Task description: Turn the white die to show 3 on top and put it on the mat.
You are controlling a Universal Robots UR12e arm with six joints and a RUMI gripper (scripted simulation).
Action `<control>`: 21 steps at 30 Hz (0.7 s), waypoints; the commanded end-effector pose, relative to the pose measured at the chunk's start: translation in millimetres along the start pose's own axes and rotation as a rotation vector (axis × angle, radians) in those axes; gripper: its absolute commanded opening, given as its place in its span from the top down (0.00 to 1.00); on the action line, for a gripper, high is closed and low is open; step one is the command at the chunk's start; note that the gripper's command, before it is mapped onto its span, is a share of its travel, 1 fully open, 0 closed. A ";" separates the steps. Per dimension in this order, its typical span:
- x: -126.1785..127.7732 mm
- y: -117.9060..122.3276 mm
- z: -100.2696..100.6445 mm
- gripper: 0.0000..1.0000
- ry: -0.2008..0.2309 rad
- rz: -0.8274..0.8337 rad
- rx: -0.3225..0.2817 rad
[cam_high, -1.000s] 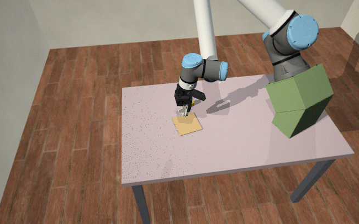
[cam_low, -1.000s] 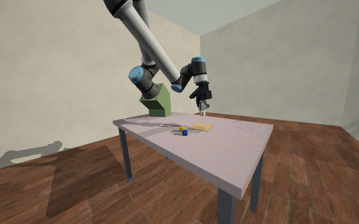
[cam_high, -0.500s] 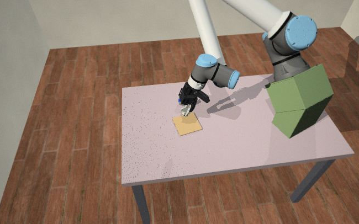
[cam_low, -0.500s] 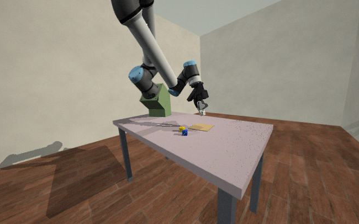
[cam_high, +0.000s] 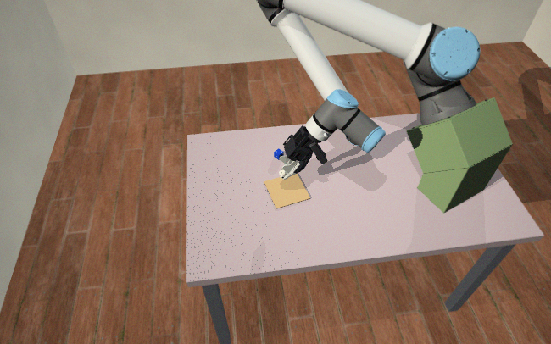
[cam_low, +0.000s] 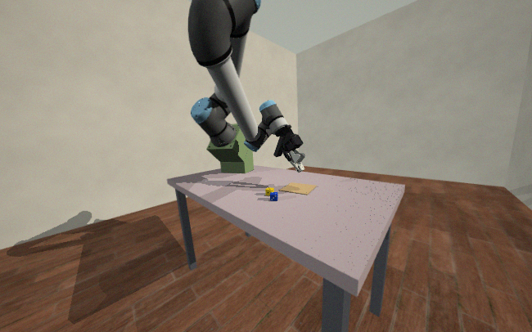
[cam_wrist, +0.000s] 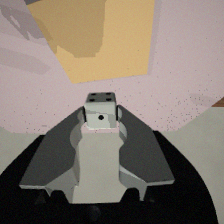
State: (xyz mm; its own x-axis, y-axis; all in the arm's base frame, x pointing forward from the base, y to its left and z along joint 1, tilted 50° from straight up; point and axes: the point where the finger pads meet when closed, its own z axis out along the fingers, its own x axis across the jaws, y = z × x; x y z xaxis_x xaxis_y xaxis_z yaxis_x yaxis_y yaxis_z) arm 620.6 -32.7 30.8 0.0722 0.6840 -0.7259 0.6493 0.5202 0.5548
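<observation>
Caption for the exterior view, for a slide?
Tool grips the white die in the air; yellow die and blue die beside the mat.

In the top view, a gripper could pass low to the tan square mat point(cam_high: 290, 196) point(cam_low: 301, 189) point(cam_wrist: 129, 40) from six through nine o'clock. The blue die point(cam_high: 278, 153) point(cam_low: 273, 197) blocks toward eleven; the green pedestal point(cam_high: 442, 147) point(cam_low: 241, 159) stands well apart toward three. In the exterior view, the yellow die point(cam_low: 269, 192) obstructs at nine.

Robot arm bent above the table, end effector point(cam_high: 282, 173) point(cam_low: 299, 168) point(cam_wrist: 101, 107) tilted downward, fingers closed on die
</observation>
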 end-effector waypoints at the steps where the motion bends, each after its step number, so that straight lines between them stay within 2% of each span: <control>1: 0.4 2.8 1.6 0.90 0.002 0.003 -0.158; 5: 0.2 2.6 0.6 0.90 0.000 0.001 -0.231; 7: 0.2 2.6 0.6 0.90 0.000 0.001 -0.231; 13: 0.2 2.3 1.8 0.90 0.001 0.004 -0.317; 21: 0.2 1.9 0.5 0.90 0.000 0.002 -0.372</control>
State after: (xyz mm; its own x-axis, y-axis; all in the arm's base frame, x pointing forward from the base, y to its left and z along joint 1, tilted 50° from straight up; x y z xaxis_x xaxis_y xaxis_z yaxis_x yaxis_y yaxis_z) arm 620.2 -36.8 25.9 0.0759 0.6844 -0.7251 0.3903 0.6488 0.6532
